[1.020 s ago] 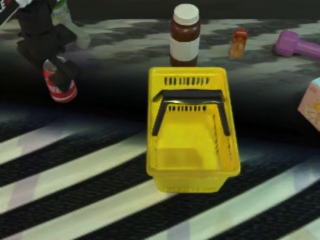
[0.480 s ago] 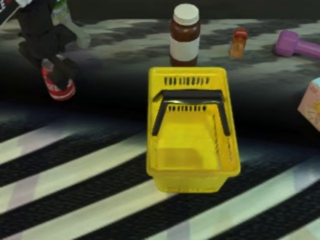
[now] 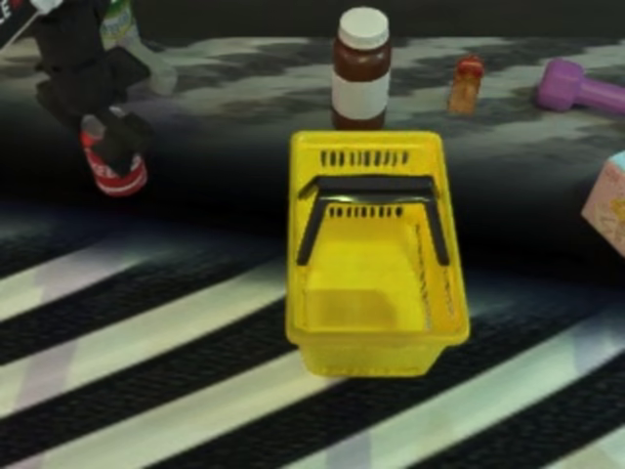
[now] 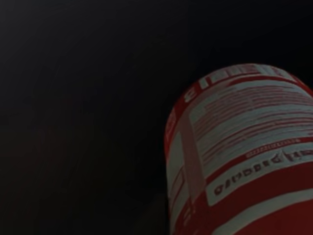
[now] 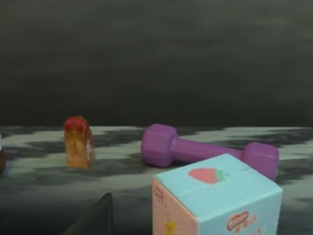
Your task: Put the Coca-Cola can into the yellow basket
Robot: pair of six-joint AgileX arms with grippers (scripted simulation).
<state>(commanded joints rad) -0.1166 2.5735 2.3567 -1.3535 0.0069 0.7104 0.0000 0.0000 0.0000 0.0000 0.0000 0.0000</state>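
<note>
Top view is showing the worktop (image 3: 146, 322), striped black and pale, carrying the yellow basket (image 3: 376, 337) near its middle with the black handles folded across the far half. Well apart from the basket, toward the worktop's left and far side, I am holding the Coca-Cola can (image 3: 119, 178) in my left claw (image 3: 109, 137): the dark fingers are sitting closed over the can's upper end, so only its red lower body is showing below them, tilted. Left wrist view is dark apart from that same can (image 4: 244, 156), filling one side of it very close to the camera, red with white print panels. My right arm is not appearing in the top view; its wrist view is giving only a dark sliver of my right claw (image 5: 93, 220), and I cannot tell how its fingers are standing.

Against the frame a second ago, the can is sitting slightly farther up the worktop and a touch higher with my left claw; against the half-second frame it is hardly differing. The basket is not moving.

Behind the basket a brown jar (image 3: 360, 73) with a white lid is standing, then a purple dumbbell (image 3: 576, 90), a pale blue and pink carton (image 3: 610, 205) at the right edge, and a small orange bottle (image 3: 467, 84).
</note>
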